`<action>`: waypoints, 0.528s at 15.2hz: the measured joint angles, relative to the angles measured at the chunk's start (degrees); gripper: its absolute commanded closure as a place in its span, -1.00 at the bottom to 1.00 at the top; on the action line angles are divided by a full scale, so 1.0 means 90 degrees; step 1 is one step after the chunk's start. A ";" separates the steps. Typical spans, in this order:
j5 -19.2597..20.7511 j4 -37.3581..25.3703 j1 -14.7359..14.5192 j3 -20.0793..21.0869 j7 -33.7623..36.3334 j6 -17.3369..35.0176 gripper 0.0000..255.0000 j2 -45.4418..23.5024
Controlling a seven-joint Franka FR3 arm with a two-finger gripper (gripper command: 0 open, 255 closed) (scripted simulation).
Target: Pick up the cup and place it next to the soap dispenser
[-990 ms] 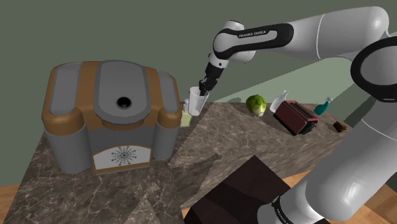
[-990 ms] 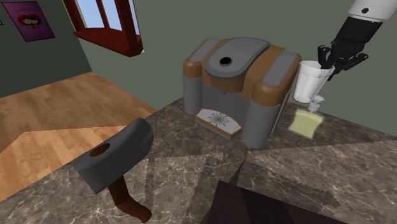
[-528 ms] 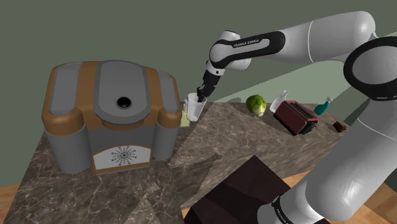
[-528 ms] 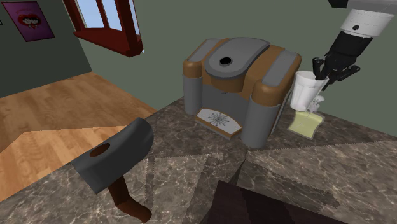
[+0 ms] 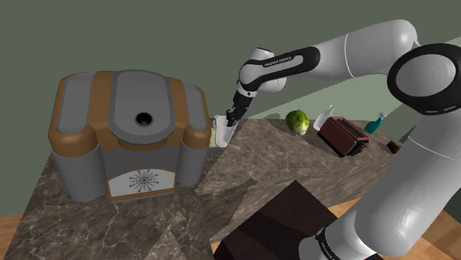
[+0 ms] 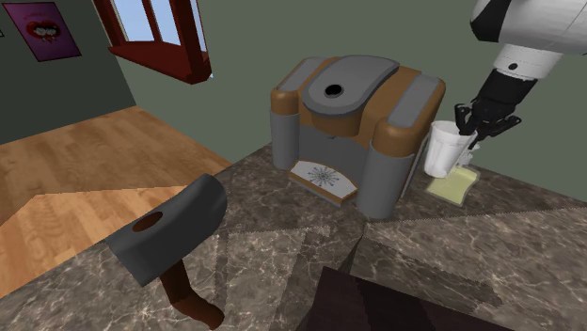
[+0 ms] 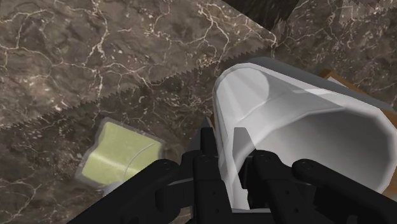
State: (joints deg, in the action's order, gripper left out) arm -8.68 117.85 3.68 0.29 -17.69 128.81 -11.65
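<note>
Wrist view: we see the black gripper (image 7: 227, 141) pinching the white tapered cup (image 7: 299, 137) by its wall, pale-green square soap dispenser (image 7: 121, 154) just beside. Shoulder view: cup hides most of the dispenser. Can't tell if it touches the dark marble counter (image 5: 295, 159).

Dull grey-green walls (image 6: 235, 47) close in the room, and a floor (image 6: 103, 160) of warm wooden planks runs beneath them. A window (image 6: 160, 55) with a dark red frame shows pale blue panes; a purple picture (image 6: 42, 28) hangs on the wall near it. The counter (image 6: 282, 244) is dark brown marble with white veins, unevenly lit, crossed by hard-edged slanting shadows
</note>
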 measured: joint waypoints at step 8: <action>-0.0074 0.0200 -0.0002 0.0023 -0.0096 0.0605 1.00 -0.0408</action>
State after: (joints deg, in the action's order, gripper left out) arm -9.34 119.65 3.66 0.50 -18.55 134.25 -15.32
